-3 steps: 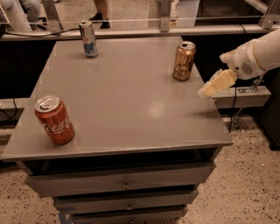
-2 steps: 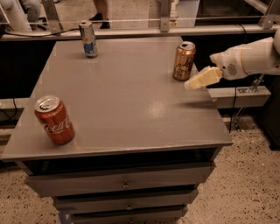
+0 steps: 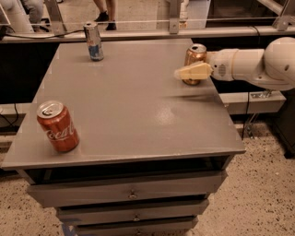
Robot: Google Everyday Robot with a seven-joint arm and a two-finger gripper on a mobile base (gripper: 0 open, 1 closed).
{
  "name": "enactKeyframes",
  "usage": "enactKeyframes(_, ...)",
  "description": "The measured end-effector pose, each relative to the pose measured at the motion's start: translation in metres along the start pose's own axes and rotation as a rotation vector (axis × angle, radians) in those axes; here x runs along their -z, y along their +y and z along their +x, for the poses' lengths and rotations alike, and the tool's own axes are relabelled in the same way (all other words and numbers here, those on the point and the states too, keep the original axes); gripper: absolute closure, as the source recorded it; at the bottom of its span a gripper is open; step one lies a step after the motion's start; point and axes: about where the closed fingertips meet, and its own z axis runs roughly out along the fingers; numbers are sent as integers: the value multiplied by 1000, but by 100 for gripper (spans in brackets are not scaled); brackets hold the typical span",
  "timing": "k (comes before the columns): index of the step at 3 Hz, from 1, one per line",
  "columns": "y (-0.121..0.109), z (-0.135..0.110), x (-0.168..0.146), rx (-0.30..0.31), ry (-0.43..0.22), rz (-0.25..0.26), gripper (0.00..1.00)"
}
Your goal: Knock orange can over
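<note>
Camera view: grey table (image 3: pixel 138 110) with drawers (image 3: pixel 131 193) under it, three cans on top. The orange can (image 3: pixel 197 55) stands upright at the far right of the tabletop, close to the right edge, silver top showing. The white arm (image 3: pixel 258 62) comes in from the right, roughly level, above the table edge. The gripper (image 3: pixel 186 72), cream coloured, points left and crosses in front of the orange can's lower half, hiding part of it. Can't tell if it actually touches the can or just overlaps it from here. Can't tell either if the gripper is apart or together; it reads as one pale wedge. It holds nothing that I can see.

Red Coca-Cola can (image 3: pixel 57 126) upright at the near left corner, well apart from the arm. Slim silver-and-blue can (image 3: pixel 94 41) upright at the far left, also well apart. Behind the table a rail, and someone's legs (image 3: pixel 105 14) beyond it. Speckled floor (image 3: pixel 267 184) on the right.
</note>
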Motion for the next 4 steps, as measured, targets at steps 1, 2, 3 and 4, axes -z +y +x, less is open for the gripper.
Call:
enactKeyframes(1,4,0,-16,-27,-67,-18,36)
enactKeyframes(2,6,-3,-23,-27,-104,-43,58)
enactKeyframes(3,17,-19,-30,15,-120,-102,82)
enactKeyframes(4,34,-44,-38,138,-67,-187,100)
